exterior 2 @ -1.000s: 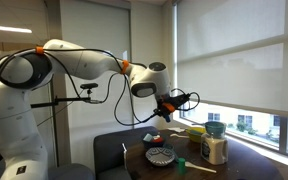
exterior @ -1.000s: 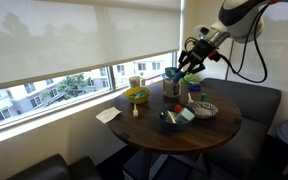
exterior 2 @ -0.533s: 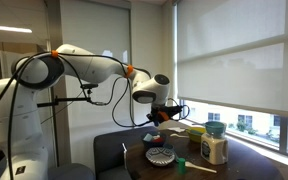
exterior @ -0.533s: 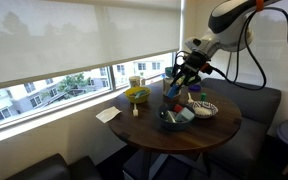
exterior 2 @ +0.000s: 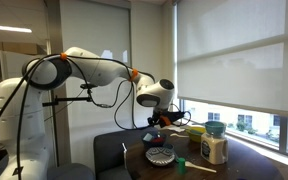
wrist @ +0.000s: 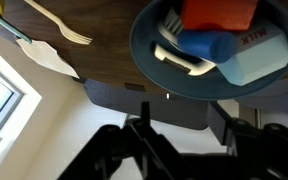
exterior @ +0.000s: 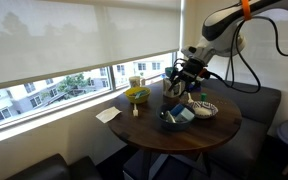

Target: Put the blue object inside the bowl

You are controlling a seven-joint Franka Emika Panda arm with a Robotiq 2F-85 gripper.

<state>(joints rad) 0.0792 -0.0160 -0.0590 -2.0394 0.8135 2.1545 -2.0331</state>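
Note:
The dark blue bowl (wrist: pixel 146 55) fills the top of the wrist view. In it lie the blue object (wrist: pixel 202 45), a red block (wrist: pixel 219 12), a pale blue milk carton (wrist: pixel 256 62) and a white utensil (wrist: pixel 179 60). My gripper (wrist: pixel 179 105) is open and empty, its dark fingers just below the bowl's rim in that view. In both exterior views the gripper (exterior: pixel 184 72) (exterior 2: pixel 170 117) hangs over the round wooden table, a little above and behind the bowl (exterior: pixel 175 120).
On the table (exterior: pixel 149 128) stand a patterned plate (exterior: pixel 205 109), a yellow bowl (exterior: pixel 136 95), a cup (exterior: pixel 136 81), a jar (exterior: pixel 171 86), a fork (wrist: pixel 59 22) and a white napkin (exterior: pixel 108 115). A window lies behind and a sofa (exterior: pixel 254 105) beside the table.
The arm has come down and moved toward the table, bringing the gripper lower over the bowl. The gripper has let go of the blue object, which now lies in the bowl.

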